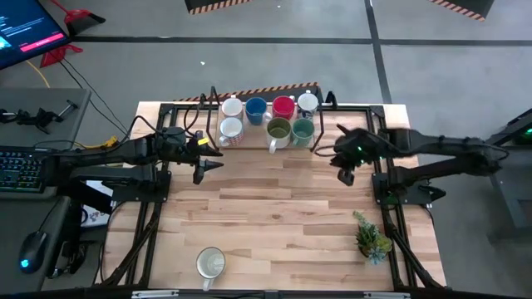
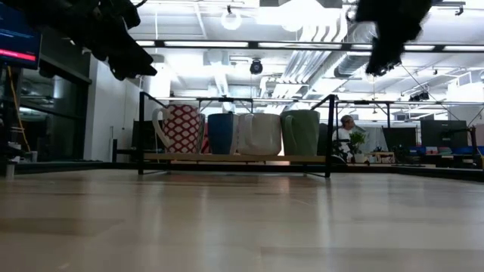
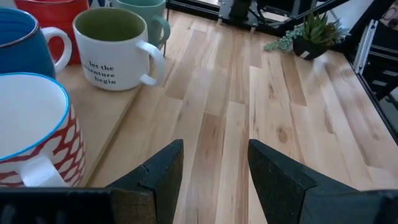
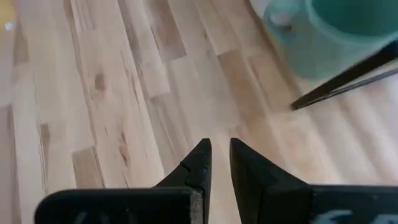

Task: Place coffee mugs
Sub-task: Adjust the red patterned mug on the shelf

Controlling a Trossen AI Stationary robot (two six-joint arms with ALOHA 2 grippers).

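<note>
Seven mugs stand on their bases in two rows on a wooden shelf (image 1: 249,143) at the table's far edge. The far row holds a white (image 1: 232,106), a blue (image 1: 255,107), a red (image 1: 283,106) and a white mug (image 1: 307,103). The near row holds a red-patterned white (image 1: 230,130), an olive-lined white (image 1: 278,130) and a teal mug (image 1: 302,129). One cream mug (image 1: 210,263) sits alone near the table's near edge. My left gripper (image 1: 204,166) (image 3: 214,146) hovers open just near of the patterned mug (image 3: 31,130). My right gripper (image 1: 343,169) (image 4: 220,143) hovers right of the teal mug (image 4: 336,37) with its fingers almost together, holding nothing.
A small spiky potted plant (image 1: 371,237) stands near the table's right near corner. A black metal frame (image 2: 330,128) borders the shelf and the table's sides. Bare wood lies between the shelf and the lone cream mug. A person sits far off in the room (image 2: 346,125).
</note>
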